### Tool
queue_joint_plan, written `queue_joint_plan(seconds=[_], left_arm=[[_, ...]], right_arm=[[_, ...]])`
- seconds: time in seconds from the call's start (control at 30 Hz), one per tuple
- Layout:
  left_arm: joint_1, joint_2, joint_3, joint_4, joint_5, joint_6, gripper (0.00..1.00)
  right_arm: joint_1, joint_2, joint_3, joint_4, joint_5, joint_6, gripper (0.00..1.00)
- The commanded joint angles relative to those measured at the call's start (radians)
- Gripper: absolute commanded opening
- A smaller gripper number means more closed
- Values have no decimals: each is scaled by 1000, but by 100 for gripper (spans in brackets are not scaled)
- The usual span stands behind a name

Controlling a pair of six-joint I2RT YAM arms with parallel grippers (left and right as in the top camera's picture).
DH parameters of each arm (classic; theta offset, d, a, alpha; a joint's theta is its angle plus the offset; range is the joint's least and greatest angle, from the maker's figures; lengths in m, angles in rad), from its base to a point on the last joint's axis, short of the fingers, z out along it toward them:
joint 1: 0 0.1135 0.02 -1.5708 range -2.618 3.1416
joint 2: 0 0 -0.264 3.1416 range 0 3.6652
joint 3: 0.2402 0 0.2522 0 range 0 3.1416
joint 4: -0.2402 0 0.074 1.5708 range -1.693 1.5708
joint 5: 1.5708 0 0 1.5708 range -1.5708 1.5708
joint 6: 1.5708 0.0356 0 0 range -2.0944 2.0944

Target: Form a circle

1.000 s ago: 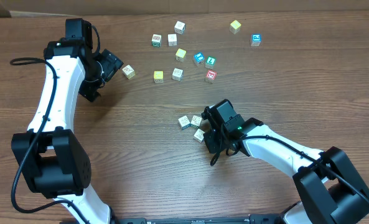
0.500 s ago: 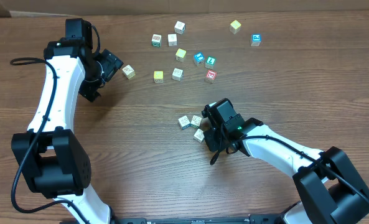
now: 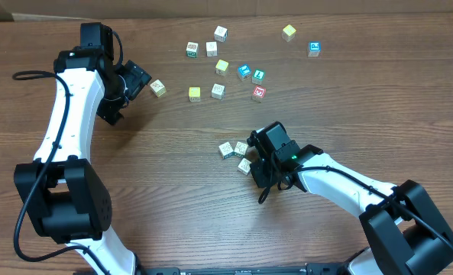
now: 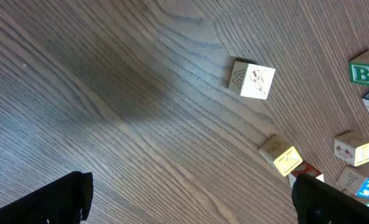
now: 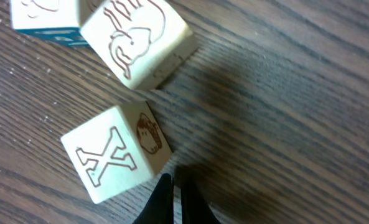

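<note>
Three cubes show in the clump of small cream wooden picture cubes (image 3: 226, 150), which lies near the middle of the brown wood-grain table (image 3: 173, 198), close against your right gripper (image 5: 173, 185). That gripper's jaws are pressed together on nothing, with the tips just beside the cream cube printed with an X (image 5: 112, 163); you cannot tell whether they touch. Your left gripper (image 4: 187, 180) is spread wide and empty, near a lone cream picture cube (image 4: 252, 79). The scattered coloured cubes (image 3: 218, 90) lie well apart from the clump.
</note>
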Motion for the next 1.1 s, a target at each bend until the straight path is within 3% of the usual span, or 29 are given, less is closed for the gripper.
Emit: queue_joint_plan(seconds=[0.0,0.8,1.07], left_arm=[[-5,-10,7,1,-7,26,100],[-5,-10,7,1,-7,26,100],[-5,-10,7,1,-7,26,100]], right_arm=[[3,8,-2,12,-9,-31,4],[3,8,-2,49,18,-37,4],[3,8,-2,-39,-45,-25,4]])
